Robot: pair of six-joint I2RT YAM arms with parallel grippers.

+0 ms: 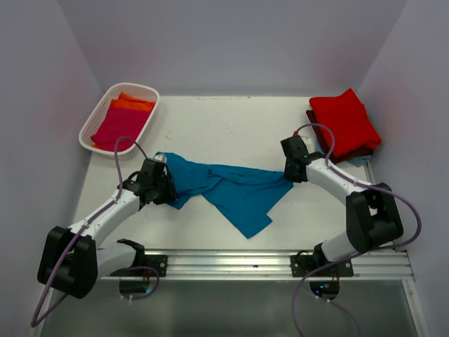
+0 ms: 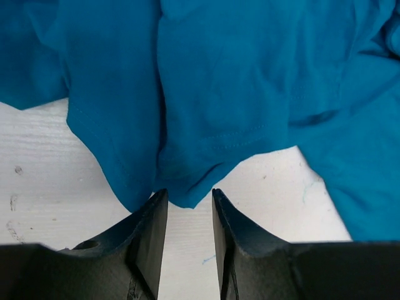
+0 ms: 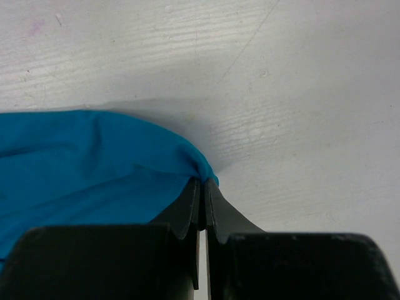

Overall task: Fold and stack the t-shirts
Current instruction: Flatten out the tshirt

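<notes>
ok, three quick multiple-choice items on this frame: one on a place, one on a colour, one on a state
1. Where on the table is the white basket?
A. far-left corner
B. far-right corner
C. centre of the near edge

2. What colour is the top t-shirt on the far-right stack?
A. orange
B. red
C. teal

3. The right end effector is:
A. open above bare table
B. shut on nothing
C. shut on the edge of the teal t-shirt

Answers:
1 A: the top view shows the basket at the far left, by the wall.
2 B: red cloth lies on top, with a darker layer showing beneath.
3 C: the right wrist view shows the fingers pinched together with teal cloth caught at their tips.
</notes>
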